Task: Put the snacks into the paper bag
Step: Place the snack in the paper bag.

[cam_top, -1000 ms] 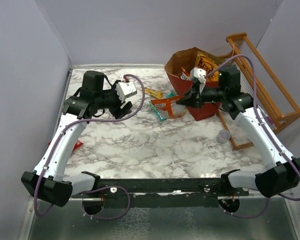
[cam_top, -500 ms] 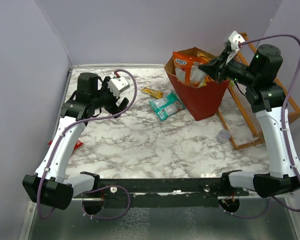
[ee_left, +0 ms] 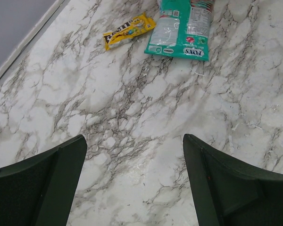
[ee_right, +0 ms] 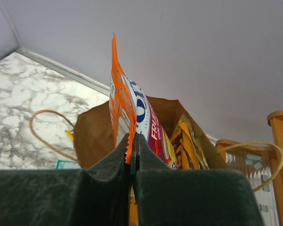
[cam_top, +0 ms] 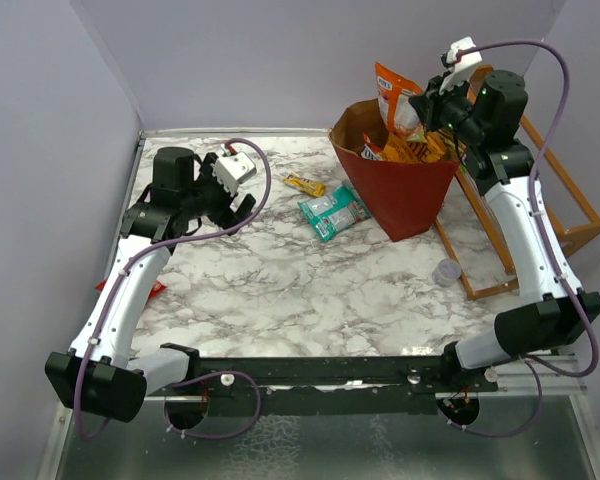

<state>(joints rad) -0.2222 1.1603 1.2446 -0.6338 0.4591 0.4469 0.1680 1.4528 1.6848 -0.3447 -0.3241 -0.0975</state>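
The red paper bag (cam_top: 400, 195) stands at the back right with several packets inside; its brown inside shows in the right wrist view (ee_right: 92, 136). My right gripper (cam_top: 422, 105) is shut on the edge of an orange snack pouch (cam_top: 395, 95) and holds it upright above the bag's mouth; the pouch also shows in the right wrist view (ee_right: 132, 113). A teal pouch (cam_top: 332, 213) and a small yellow bar (cam_top: 305, 184) lie on the marble left of the bag; both show in the left wrist view, the pouch (ee_left: 184, 28) and the bar (ee_left: 128, 30). My left gripper (cam_top: 242, 212) is open and empty above the table.
An orange wooden rack (cam_top: 550, 200) stands right of the bag. A small clear plastic cup (cam_top: 446, 271) sits beside it. A red packet (cam_top: 152, 290) peeks out under the left arm. Grey walls close in the table at the back and left.
My right gripper lifted the orange pouch up and right, and now holds it over the bag's mouth. My left arm drew back to the left slightly.
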